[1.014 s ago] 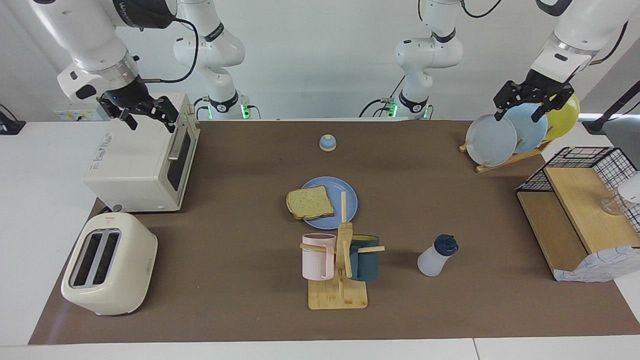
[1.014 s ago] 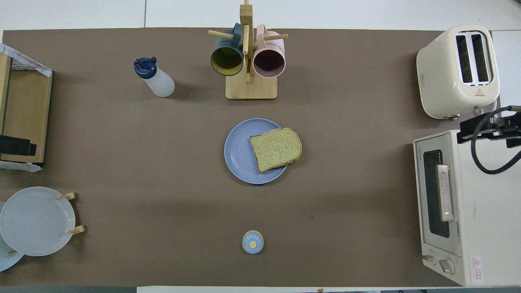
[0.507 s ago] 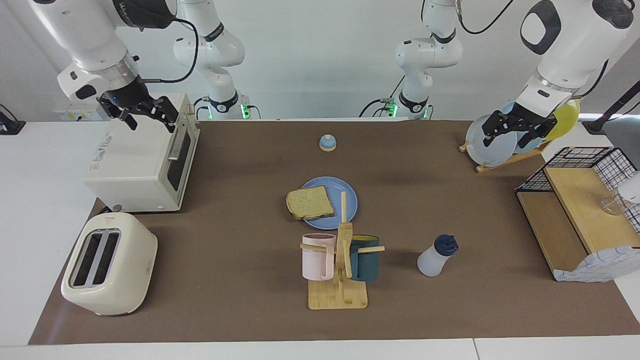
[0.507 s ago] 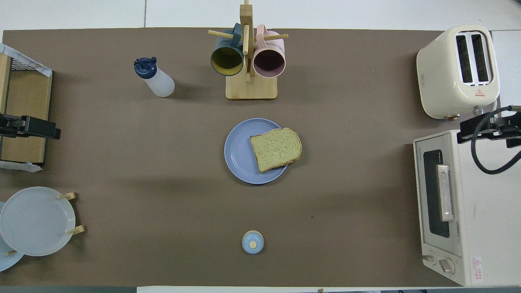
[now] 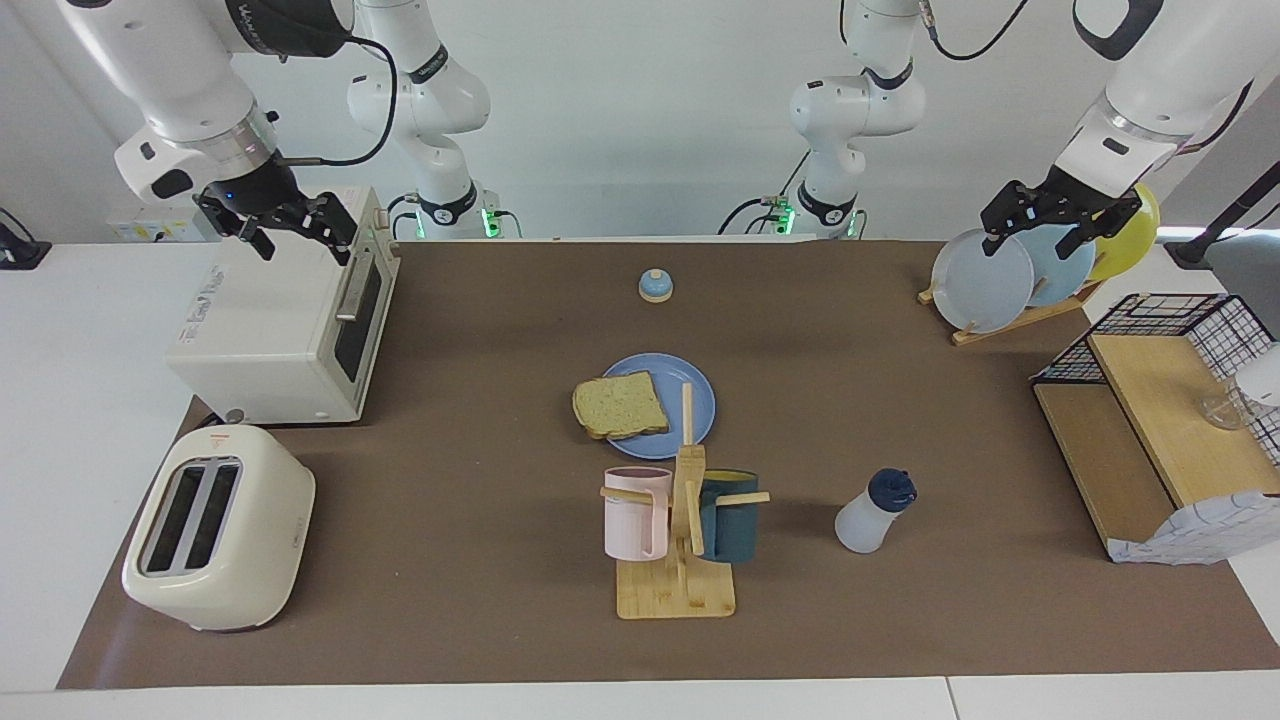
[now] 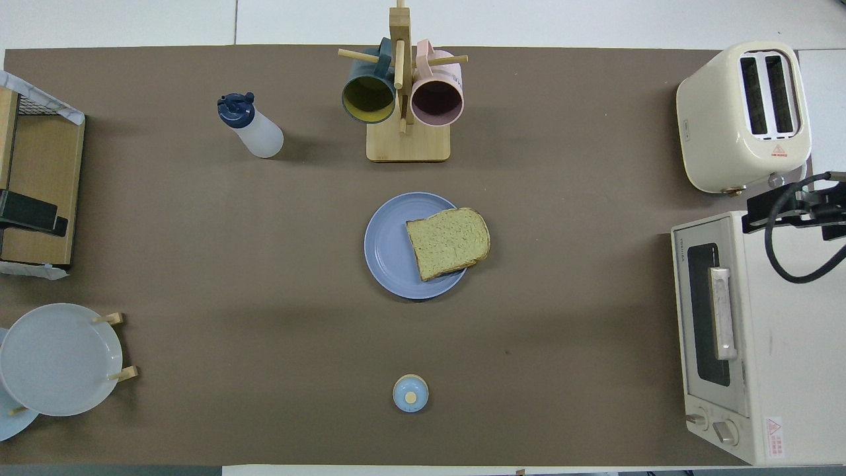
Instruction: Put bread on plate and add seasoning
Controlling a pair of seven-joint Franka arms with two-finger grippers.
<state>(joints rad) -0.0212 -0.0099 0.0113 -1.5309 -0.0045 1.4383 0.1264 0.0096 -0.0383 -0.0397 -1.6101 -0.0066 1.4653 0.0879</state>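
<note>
The bread point(image 5: 620, 405) lies on the blue plate point(image 5: 693, 383) at mid-table and overhangs its rim toward the right arm's end; both show in the overhead view too, bread point(image 6: 448, 242) and plate point(image 6: 386, 246). The seasoning bottle point(image 5: 875, 512) stands alone, farther from the robots than the plate and toward the left arm's end; it also shows in the overhead view point(image 6: 251, 129). My left gripper point(image 5: 1032, 232) is open and empty in the air beside the wire shelf. My right gripper point(image 5: 298, 240) is open and empty over the toaster oven point(image 5: 280, 320), waiting.
A wooden mug rack point(image 5: 680, 560) with a pink and a dark teal mug stands just farther from the robots than the plate. A cream toaster point(image 5: 215, 525) stands at the right arm's end, a wire shelf point(image 5: 1160, 430) at the left arm's end. A small bell point(image 5: 655, 286) sits near the robots.
My left gripper shifted a little and has come back, still open and empty. The right arm, the bread, the plate and the bottle have not moved.
</note>
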